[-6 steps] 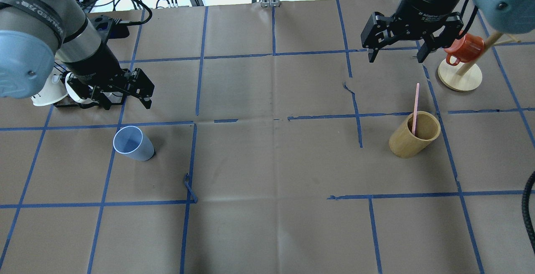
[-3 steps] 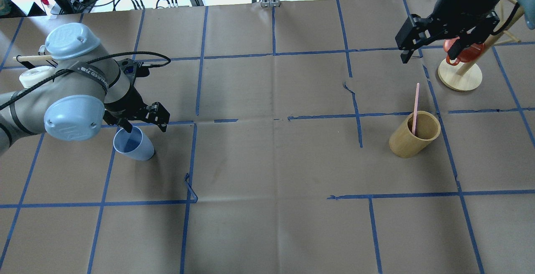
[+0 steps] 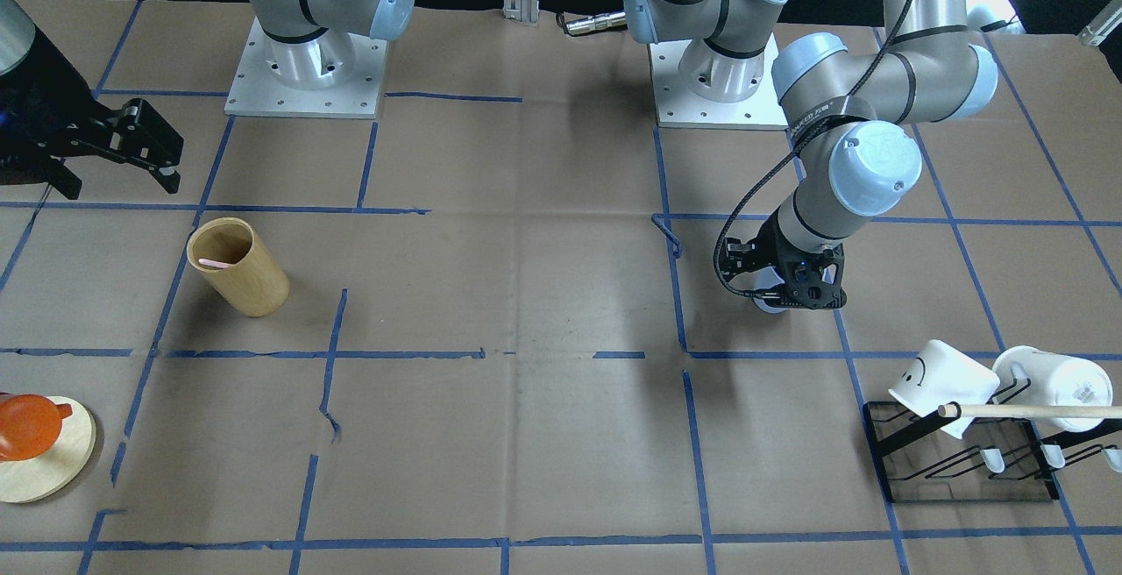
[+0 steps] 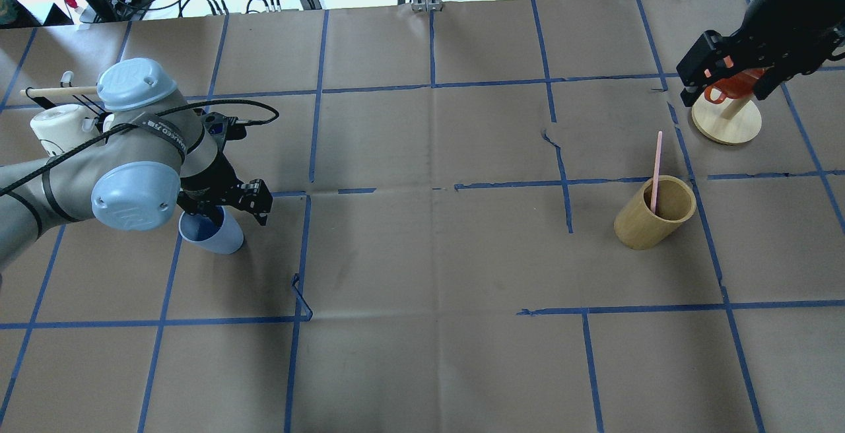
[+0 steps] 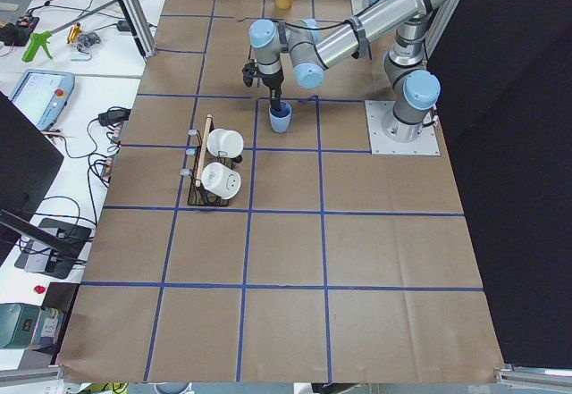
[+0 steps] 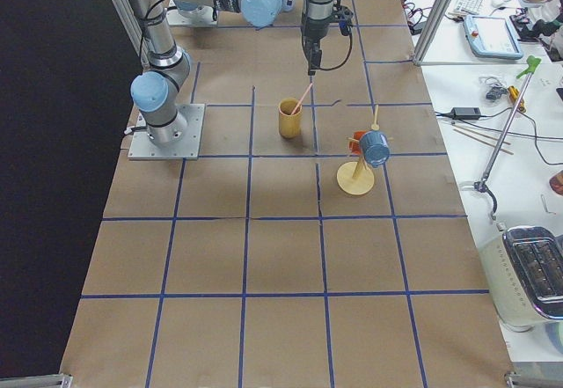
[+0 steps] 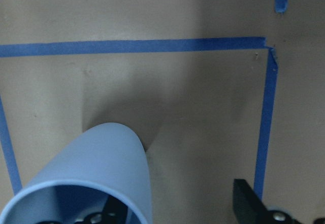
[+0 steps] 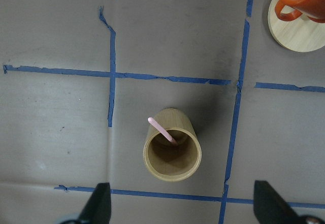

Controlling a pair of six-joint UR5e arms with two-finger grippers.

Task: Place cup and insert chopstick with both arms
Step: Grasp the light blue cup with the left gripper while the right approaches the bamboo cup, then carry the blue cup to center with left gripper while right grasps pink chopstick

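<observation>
early on: left gripper spread astride cup wall on counter's left side, not clamped; right gripper spread above chopstick in wooden cylinder; placing, inserting undone.

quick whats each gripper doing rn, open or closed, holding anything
left gripper: open, one finger inside the cup, the other outside it, not clamped.
right gripper: open and empty, clear of the chopstick.

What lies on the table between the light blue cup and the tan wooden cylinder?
Nothing stands there. In the overhead view, between the cup and the wooden cylinder there is only brown paper crossed by blue tape lines.
</observation>
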